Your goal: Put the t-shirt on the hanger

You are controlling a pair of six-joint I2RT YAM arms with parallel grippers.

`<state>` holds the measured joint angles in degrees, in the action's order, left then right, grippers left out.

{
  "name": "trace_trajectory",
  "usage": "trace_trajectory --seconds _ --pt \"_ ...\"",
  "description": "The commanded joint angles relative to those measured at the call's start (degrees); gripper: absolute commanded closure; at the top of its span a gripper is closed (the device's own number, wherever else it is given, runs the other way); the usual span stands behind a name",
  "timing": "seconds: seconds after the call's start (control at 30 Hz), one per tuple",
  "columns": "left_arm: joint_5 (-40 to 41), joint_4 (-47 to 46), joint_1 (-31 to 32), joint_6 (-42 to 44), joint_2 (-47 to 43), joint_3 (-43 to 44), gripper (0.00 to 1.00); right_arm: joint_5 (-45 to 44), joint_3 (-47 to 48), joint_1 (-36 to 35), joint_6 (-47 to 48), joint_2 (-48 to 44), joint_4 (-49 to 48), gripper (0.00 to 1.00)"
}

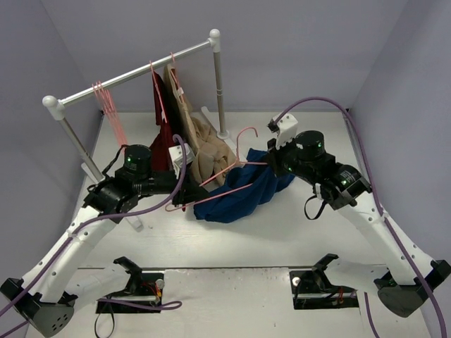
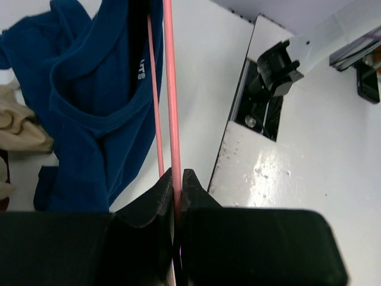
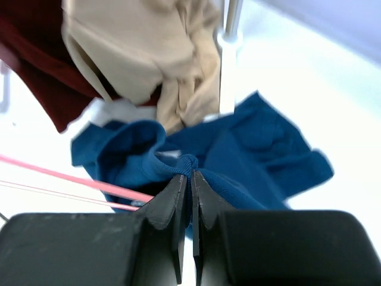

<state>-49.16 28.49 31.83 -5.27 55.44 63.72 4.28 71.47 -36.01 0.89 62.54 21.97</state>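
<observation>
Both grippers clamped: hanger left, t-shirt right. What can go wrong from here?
1. The left gripper pinches only one thin wire of the hanger, so it may twist or slip.
2. The right gripper holds just a small fold of the t-shirt; a pull might free it.
3. The tan garment hangs close by and might snag the hanger.

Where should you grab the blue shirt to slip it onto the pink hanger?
By the neckline rim of the t-shirt, from the right, opposite the left gripper holding the hanger: the collar gapes open there, probably letting the wire slide in.
</observation>
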Motion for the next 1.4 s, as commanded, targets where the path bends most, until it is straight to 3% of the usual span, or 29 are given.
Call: trace_trajectory --seconds 0.0,0.13,0.47,0.57,0.8,0.93,1.37 --pt "-3.2 -18.7 0.4 -6.1 0.8 1.5 1.00 3.8 6.4 -0.5 2.6 -0.2 -3.2 0.97" --pt "-1.5 -27.1 0.9 -10.2 2.5 0.9 1.00 4.7 10.0 -0.5 2.3 0.6 -3.2 0.97" --pt "7.1 -40.5 9.0 -11.3 8.2 1.8 1.00 6.9 14.8 -0.6 0.4 0.9 -3.2 0.95" --pt "9.3 -49.8 9.5 -15.5 9.7 -1.2 1.00 7.4 14.4 -0.6 -0.6 0.7 -3.2 0.93" --pt "10.8 -60.7 10.8 -17.9 11.3 -5.7 1.00 4.4 12.0 -0.6 -3.3 -0.6 -3.2 0.78" --pt "13.1 -65.3 10.9 -19.7 11.2 -9.2 1.00 -0.8 11.7 -0.5 -3.7 -2.5 -2.5 0.53" --pt "9.4 -67.0 10.7 -19.3 14.6 -10.3 1.00 -7.1 13.7 -0.4 6.2 -5.8 5.4 0.30"
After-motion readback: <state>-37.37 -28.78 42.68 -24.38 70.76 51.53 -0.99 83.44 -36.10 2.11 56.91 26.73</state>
